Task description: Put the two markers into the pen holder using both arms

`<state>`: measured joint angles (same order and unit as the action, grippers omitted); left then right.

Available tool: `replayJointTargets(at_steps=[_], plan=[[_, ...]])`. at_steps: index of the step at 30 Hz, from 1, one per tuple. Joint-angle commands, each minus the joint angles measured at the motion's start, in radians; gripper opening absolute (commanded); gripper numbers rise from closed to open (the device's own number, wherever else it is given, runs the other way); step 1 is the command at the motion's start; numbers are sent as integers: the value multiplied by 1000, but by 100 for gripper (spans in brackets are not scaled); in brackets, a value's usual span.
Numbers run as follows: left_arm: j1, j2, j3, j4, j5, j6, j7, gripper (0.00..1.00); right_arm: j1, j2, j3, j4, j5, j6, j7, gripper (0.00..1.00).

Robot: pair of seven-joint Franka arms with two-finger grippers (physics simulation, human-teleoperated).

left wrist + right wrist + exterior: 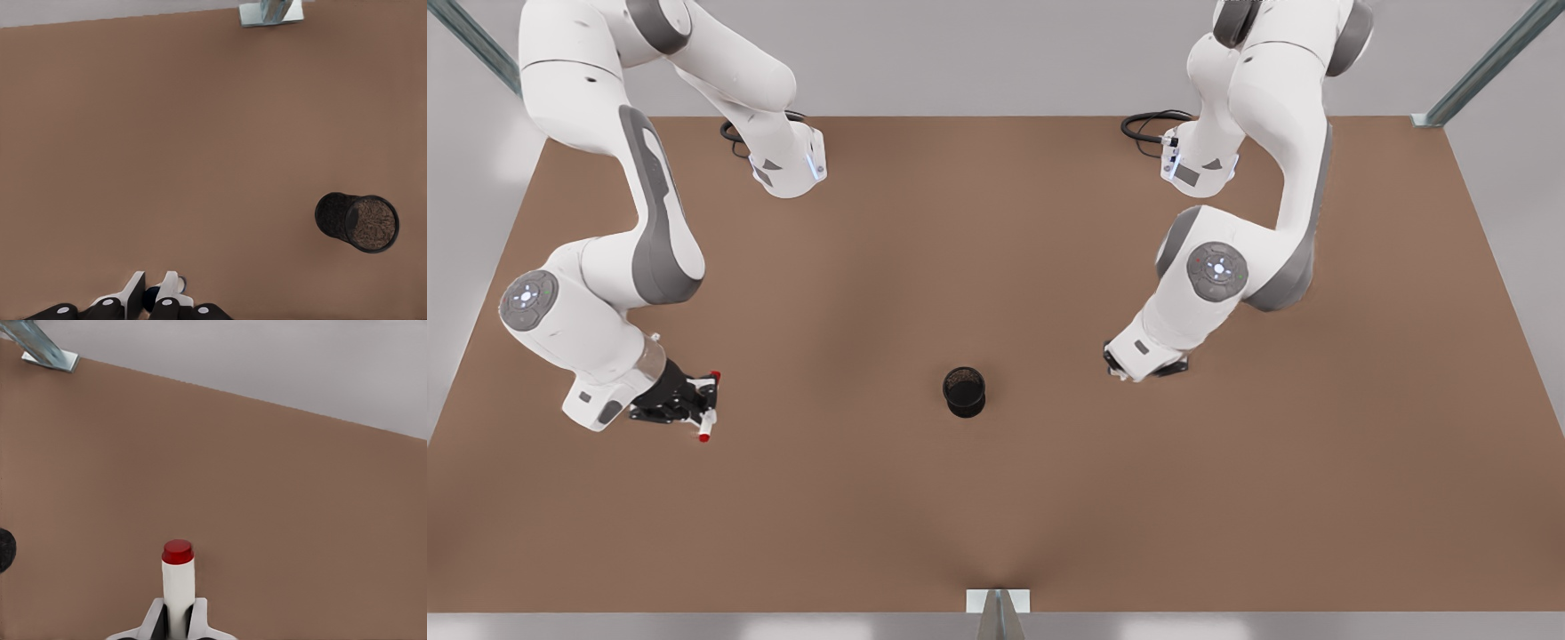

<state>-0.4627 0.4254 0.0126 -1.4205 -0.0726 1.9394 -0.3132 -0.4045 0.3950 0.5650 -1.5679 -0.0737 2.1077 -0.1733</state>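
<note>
Holding a red marker (178,580) upright-gripped, my right claw (698,409) sits at the front view's left, well apart from the holder (964,391) mid-bench (996,267). My left claw (152,297) pinches the blue marker (155,295), so both are ready to drop in.

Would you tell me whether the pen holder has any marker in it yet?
Empty: the pen holder shows only its dark mesh inside.
</note>
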Motion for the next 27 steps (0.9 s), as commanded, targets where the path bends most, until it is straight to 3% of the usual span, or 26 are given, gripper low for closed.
replayJointTargets(at_steps=[1,3,7,14,19,27], plan=[[-25,52,0,100,-49,-92,-734,21,1,5,26,2,2,71,64,21],[-51,69,-22,126,-47,96,-905,21,21,5,46,3,0,94,98,21],[-99,127,-68,127,-47,291,-1023,21,85,13,52,8,2,166,136,21],[-169,190,-63,129,-12,484,-1112,21,200,16,67,11,0,304,293,21],[-224,207,-65,100,30,437,-1113,21,282,39,70,11,-3,402,364,21],[-238,250,-62,97,111,363,-1110,21,280,53,67,8,-8,423,360,21]])
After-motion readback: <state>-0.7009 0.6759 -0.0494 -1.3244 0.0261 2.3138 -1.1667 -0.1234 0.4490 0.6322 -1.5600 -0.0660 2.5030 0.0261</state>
